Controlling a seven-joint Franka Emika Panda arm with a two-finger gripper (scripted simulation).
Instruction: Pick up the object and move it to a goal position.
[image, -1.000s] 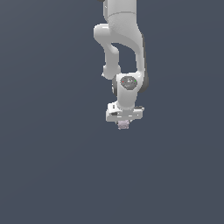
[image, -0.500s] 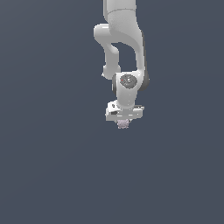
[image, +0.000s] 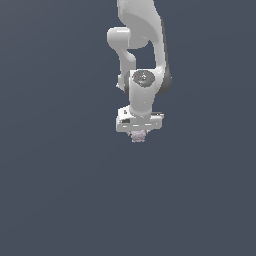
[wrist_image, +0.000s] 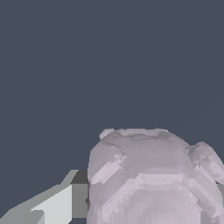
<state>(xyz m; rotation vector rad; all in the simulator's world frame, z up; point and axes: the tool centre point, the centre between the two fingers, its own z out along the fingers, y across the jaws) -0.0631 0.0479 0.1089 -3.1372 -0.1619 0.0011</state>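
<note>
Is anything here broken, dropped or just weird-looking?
Nothing stands out. The lumpy pinkish object sits tucked under the white gripper, apparently held between its fingers. No damage or spill shows. The background is plain dark grey, with no table edge visible.

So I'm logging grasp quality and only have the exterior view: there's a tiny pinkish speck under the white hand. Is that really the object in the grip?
Observer: Yes. In the wrist view the object is a lumpy pale lavender blob that fills much of the picture, right against a gripper finger.
Operator: Can you see both fingers on it?
Observer: Only one clearly; a sliver at the opposite edge may be the other, but I can't be sure.
Operator: Anything under it, a table or a marker?
Observer: Nothing in the wrist view beyond the blob but plain dark grey. In your view the gripper shows the same flat backdrop all around.
</note>
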